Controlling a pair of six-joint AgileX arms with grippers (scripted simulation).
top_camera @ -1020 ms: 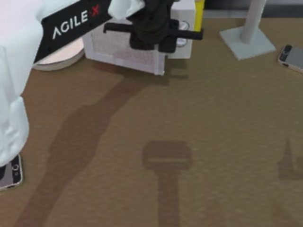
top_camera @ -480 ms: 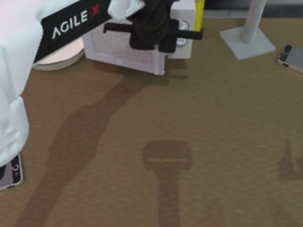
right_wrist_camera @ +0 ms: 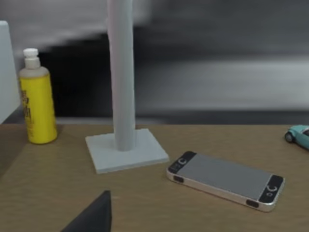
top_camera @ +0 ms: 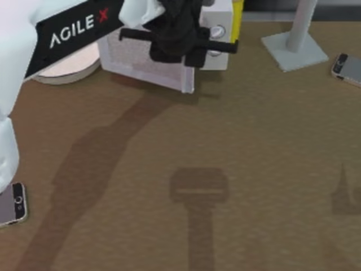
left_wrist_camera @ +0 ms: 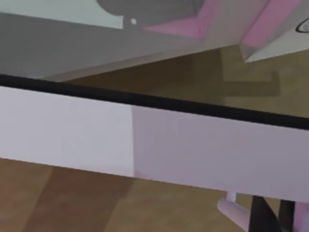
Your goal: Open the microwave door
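The white microwave [top_camera: 221, 16] stands at the back of the table, left of centre, with its grey knobs [top_camera: 218, 32] on the right panel. The microwave door [top_camera: 144, 61], with its speckled mesh window, stands slightly ajar, its right edge swung out from the body. My left gripper [top_camera: 181, 44] hangs over that free edge, shut on the door's handle. In the left wrist view the door's edge [left_wrist_camera: 193, 150] fills the frame, with the pale handle [left_wrist_camera: 237, 212] beside a black finger [left_wrist_camera: 263, 217]. My right gripper [right_wrist_camera: 94, 217] is parked at the right, outside the top view.
A cream round bowl [top_camera: 65, 70] sits left of the microwave. A yellow bottle [right_wrist_camera: 37, 104] stands behind its right side. A grey stand [top_camera: 293, 48] and a phone [top_camera: 347, 68] lie at the back right. A second phone [top_camera: 12, 204] lies at front left. A teal toy car [right_wrist_camera: 299, 134] is nearby.
My left arm has shifted slightly left and the door's free edge has swung a little further out from the microwave. The right arm has not moved.
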